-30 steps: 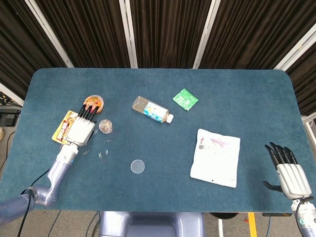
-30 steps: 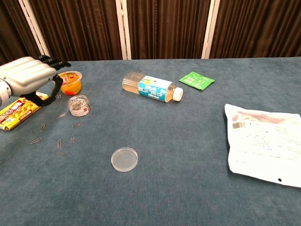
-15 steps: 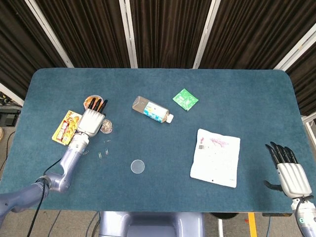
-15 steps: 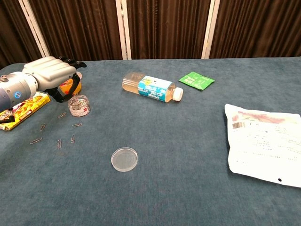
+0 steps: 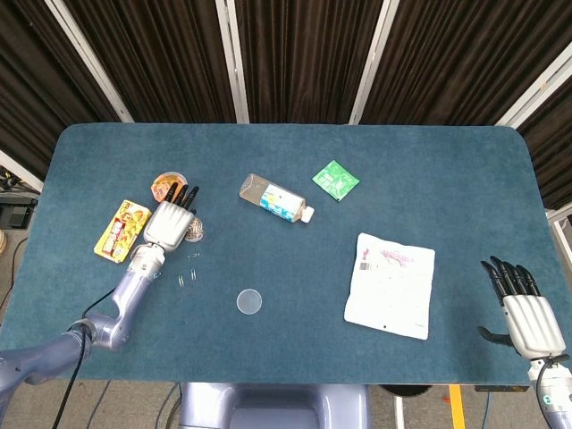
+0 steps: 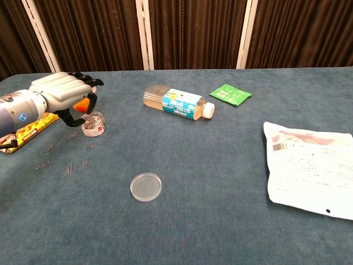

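A blue-carpeted table (image 5: 286, 161) is seen from above, backed by dark curtains (image 5: 295, 54). Toward its right side a white plastic mailing bag (image 5: 391, 285) is laid flat, printed side up. Nearer the middle a clear drink bottle (image 5: 275, 198) with a blue-and-white label is laid on its side, its white cap pointed toward the right. Just beyond it, further back, a small green sachet (image 5: 335, 180) is found.

The left hand (image 5: 169, 221) is held low over the left part of the table, palm down, its fingers apart and slightly bent; nothing is gripped in it. Directly under its fingers a small clear tub of paper clips (image 6: 94, 123) is placed, standing upright with its mouth uncovered; whether it is touched by the fingers cannot be told. Behind the hand an orange fruit cup (image 5: 165, 186) is partly hidden, and to its left a yellow-and-red snack packet (image 5: 119, 230) is laid flat. A clear round lid (image 5: 249, 301) is set on the cloth well apart from the tub, toward the front middle of the table. Loose paper clips (image 6: 69, 168) are scattered on the cloth just in front of the tub.

The right hand (image 5: 523, 308) is held over the table's front right corner, well apart from every object, its fingers extended and spread, with nothing held.
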Robot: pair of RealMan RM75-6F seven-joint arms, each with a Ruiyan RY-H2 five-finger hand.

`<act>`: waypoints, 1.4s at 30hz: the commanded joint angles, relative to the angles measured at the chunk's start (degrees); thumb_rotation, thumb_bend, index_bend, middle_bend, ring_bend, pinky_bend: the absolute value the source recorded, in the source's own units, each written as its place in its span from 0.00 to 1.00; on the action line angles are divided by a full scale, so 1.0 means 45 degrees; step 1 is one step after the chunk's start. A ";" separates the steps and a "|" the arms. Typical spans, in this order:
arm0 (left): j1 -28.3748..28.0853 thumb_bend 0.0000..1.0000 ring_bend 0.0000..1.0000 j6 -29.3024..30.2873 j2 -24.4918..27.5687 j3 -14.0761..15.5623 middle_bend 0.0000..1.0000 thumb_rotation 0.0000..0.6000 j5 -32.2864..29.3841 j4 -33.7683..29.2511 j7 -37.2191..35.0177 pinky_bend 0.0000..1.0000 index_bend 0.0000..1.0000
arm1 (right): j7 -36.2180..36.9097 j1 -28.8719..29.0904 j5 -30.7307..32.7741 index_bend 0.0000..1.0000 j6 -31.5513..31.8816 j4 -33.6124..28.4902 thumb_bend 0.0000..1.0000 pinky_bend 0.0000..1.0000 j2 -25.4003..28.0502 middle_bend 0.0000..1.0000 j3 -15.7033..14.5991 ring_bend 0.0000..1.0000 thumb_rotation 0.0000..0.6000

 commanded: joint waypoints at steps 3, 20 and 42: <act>0.0172 0.36 0.00 0.0224 0.0311 0.0066 0.00 1.00 -0.0097 -0.0343 0.0003 0.00 0.44 | -0.0042 0.0003 -0.0042 0.00 0.0016 -0.0028 0.00 0.00 -0.0012 0.00 -0.0018 0.00 1.00; 0.1356 0.33 0.00 0.2113 0.2064 0.1177 0.00 1.00 0.1631 -0.3130 -0.1109 0.00 0.44 | -0.0052 -0.0077 -0.0276 0.00 0.0235 -0.0131 0.00 0.00 0.0023 0.00 -0.0103 0.00 1.00; 0.2467 0.32 0.00 0.2690 0.2600 0.2818 0.00 1.00 0.3151 -0.4033 -0.0938 0.00 0.44 | 0.0038 -0.0317 -0.0749 0.00 0.0778 -0.0196 0.00 0.00 0.0105 0.00 -0.0258 0.00 1.00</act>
